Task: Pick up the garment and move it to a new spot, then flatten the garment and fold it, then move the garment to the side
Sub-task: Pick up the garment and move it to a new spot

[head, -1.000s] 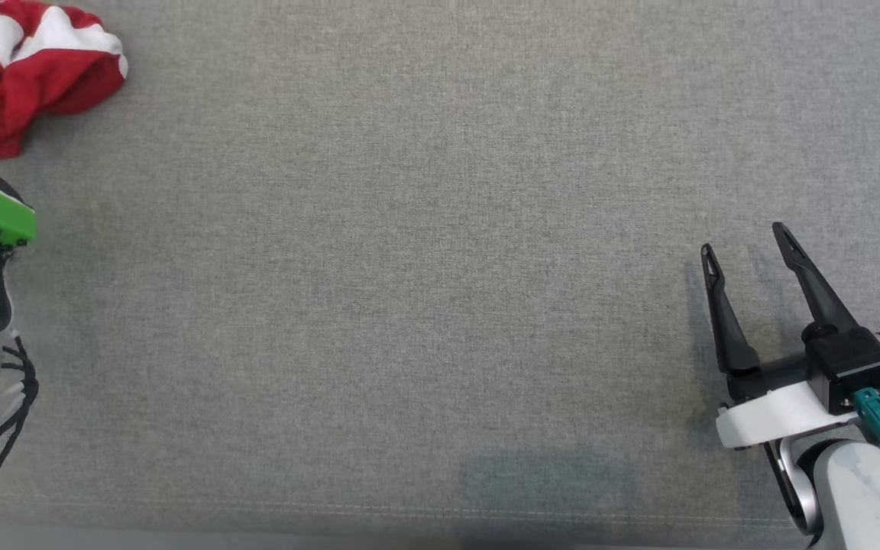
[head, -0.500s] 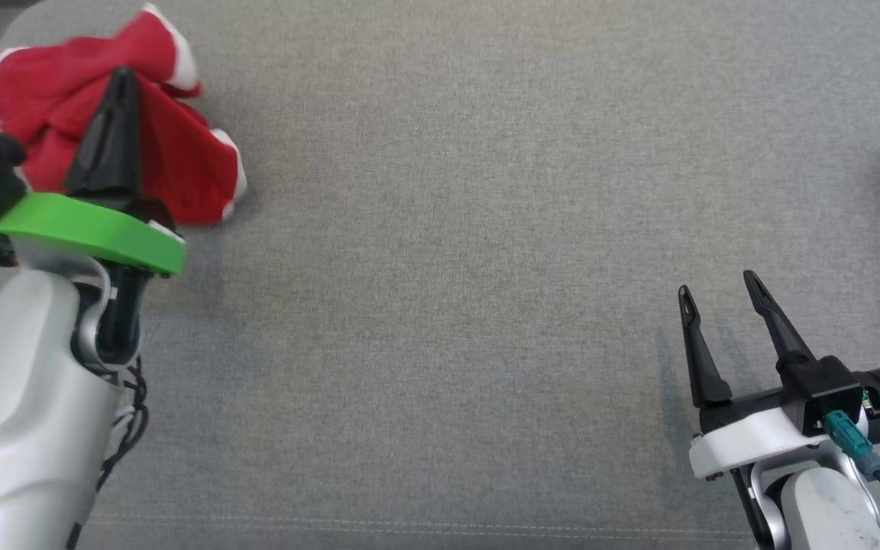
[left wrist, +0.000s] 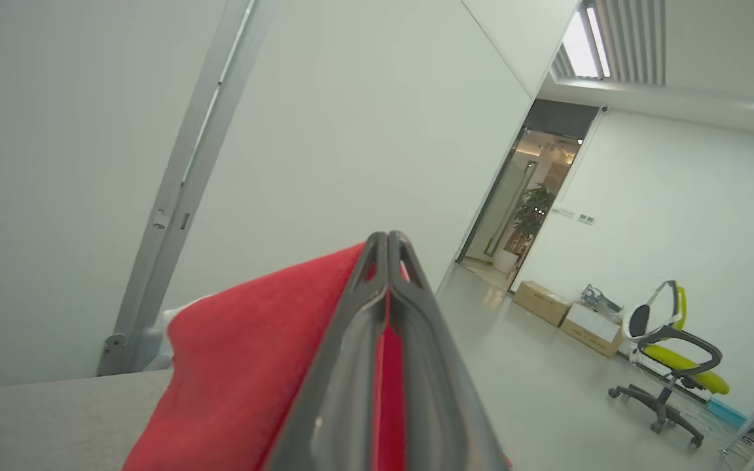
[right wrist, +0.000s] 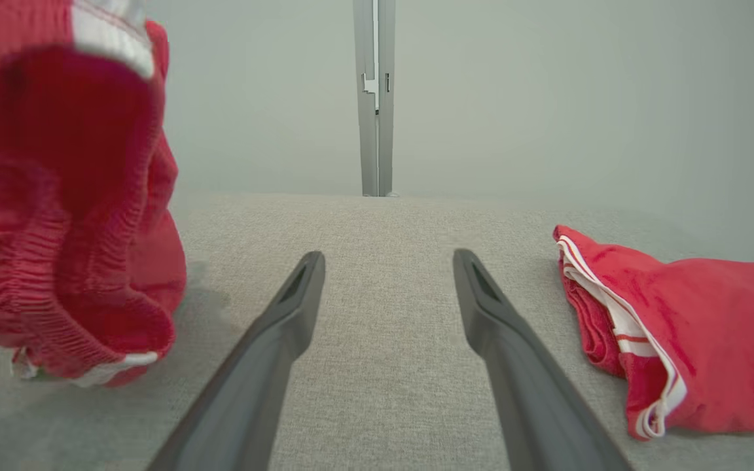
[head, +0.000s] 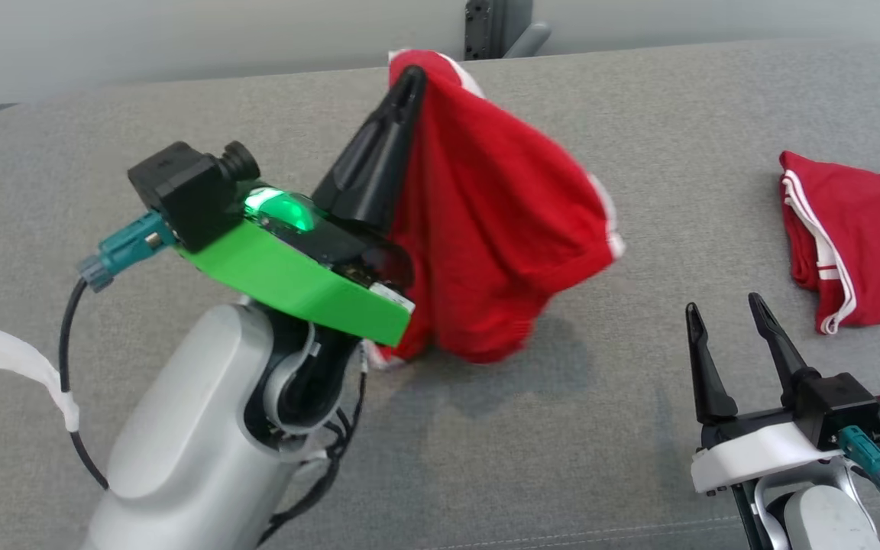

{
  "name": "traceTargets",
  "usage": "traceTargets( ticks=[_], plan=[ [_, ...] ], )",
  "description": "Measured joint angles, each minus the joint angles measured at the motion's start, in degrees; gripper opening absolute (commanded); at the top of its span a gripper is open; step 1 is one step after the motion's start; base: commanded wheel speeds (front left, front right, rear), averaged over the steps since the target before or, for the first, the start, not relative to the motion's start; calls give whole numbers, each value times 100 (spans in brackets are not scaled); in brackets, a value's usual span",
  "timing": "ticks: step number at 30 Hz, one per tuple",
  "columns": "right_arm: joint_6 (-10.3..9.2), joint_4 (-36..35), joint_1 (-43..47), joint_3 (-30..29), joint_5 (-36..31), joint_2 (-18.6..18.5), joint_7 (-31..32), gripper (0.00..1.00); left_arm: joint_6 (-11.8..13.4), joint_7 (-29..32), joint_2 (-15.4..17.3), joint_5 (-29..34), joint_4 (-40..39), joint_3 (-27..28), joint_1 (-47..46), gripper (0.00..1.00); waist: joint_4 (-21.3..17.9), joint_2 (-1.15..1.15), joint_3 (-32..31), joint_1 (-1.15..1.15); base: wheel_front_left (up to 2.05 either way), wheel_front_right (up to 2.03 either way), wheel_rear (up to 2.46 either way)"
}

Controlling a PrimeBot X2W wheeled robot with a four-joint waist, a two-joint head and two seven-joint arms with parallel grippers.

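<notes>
Lifted since earlier frame: garment [head: 501, 229] hangs from left gripper [head: 412, 76], fingers pinched shut on its top, lower end near middle of grey fabric surface [head: 677, 107]. Head camera shifted too. Empty right gripper [head: 723, 304] spread wide, front right corner.

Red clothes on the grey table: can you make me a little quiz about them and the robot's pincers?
1. True or false: the right pincer is shut on some cloth.
2. What does the left pincer grip? A) the hanging red garment B) a blue towel C) nothing
3. Fill in: the folded red garment lies on the grey surface on the robot's ___ side.
Key: 1 false, its fingers stand apart with nothing between them; 2 A; 3 right.
</notes>
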Motion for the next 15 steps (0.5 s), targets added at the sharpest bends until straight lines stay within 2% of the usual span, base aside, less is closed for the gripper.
traceTargets(
  ticks=[3, 6, 10, 15],
  plan=[
    [0, -14, 25, -37, 42, -1, 0, 100, 162, 272, -176, -313, -501, -129, 193, 0, -177, 0, -50, 0, 0, 0, 0],
    [0, -23, 30, -33, 69, 0, 0, 100, 241, 379, -198, -374, -559, -253, 387, 0, -328, 0, -64, 0, 0, 0, 0],
    [0, -9, 28, -31, 92, 1, 0, 100, 290, 189, -119, -265, 138, -311, 717, 0, -495, 0, -45, 0, 0, 0, 0],
    [0, 20, 23, -53, 119, 1, 0, 100, 157, -122, 11, -40, 1393, -449, 1071, 0, -621, 0, -12, 0, 0, 0, 0]
  ],
)
